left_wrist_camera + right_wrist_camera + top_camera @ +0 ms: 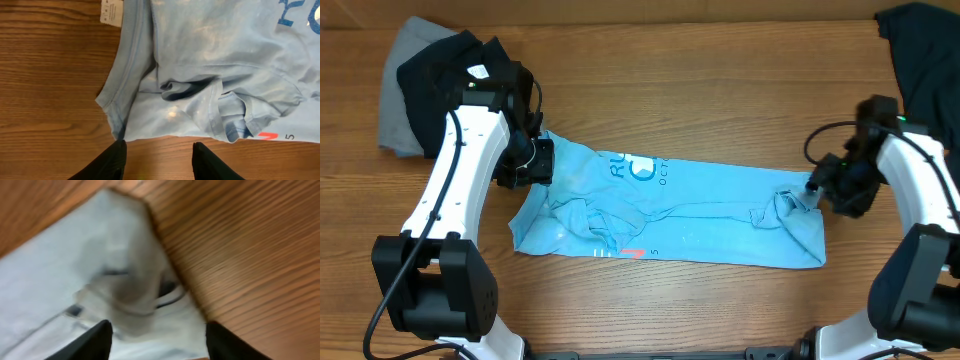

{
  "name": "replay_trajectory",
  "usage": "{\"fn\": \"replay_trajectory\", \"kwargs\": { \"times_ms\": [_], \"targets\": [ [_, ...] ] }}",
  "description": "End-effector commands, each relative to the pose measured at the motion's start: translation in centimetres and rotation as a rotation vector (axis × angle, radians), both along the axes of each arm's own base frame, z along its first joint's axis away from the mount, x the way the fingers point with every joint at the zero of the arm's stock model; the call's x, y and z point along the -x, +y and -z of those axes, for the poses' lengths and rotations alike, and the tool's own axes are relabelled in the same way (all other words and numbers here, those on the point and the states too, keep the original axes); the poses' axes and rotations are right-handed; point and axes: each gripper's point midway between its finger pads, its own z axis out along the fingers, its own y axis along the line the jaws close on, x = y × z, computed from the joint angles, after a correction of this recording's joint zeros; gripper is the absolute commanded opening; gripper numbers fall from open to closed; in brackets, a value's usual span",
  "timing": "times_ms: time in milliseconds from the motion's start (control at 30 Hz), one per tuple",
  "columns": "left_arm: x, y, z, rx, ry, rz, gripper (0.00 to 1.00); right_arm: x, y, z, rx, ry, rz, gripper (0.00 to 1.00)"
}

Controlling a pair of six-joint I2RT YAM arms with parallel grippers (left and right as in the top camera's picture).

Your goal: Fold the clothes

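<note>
A light blue T-shirt (670, 205) lies crumpled in a long strip across the middle of the wooden table, with its lettering and a small red mark (633, 253) facing up. My left gripper (542, 160) hovers at the shirt's left end. In the left wrist view this gripper (159, 145) is open over bare wood, just short of the shirt's hem (120, 95). My right gripper (817, 190) is at the shirt's right end. The right wrist view is blurred; there its jaws (159, 327) stand wide apart over bunched cloth (125, 280), gripping nothing.
Black and grey garments (420, 90) are heaped at the back left, close behind my left arm. A dark garment (925, 50) lies at the back right corner. A white label (111, 11) shows at the shirt's edge.
</note>
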Motion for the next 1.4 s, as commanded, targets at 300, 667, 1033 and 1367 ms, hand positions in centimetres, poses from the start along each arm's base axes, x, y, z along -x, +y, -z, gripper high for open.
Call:
{"fn": "replay_trajectory", "kwargs": {
  "times_ms": [300, 667, 1033, 1367],
  "targets": [
    [-0.6, -0.4, -0.8, 0.026, -0.032, 0.017, 0.45, 3.5, 0.7, 5.2, -0.149, -0.011, 0.082, 0.54],
    [-0.7, -0.5, -0.8, 0.032, -0.037, 0.032, 0.45, 4.0, 5.5, 2.1, -0.371, -0.076, -0.031, 0.04],
    [-0.9, -0.5, -0.8, 0.034, -0.044, 0.032, 0.46, 4.5, 8.6, 0.5, -0.354, -0.094, -0.183, 0.08],
    [-0.8, -0.5, -0.8, 0.034, -0.044, 0.032, 0.46, 5.5, 5.5, 1.7, -0.135, 0.006, -0.06, 0.14]
  ]
}}
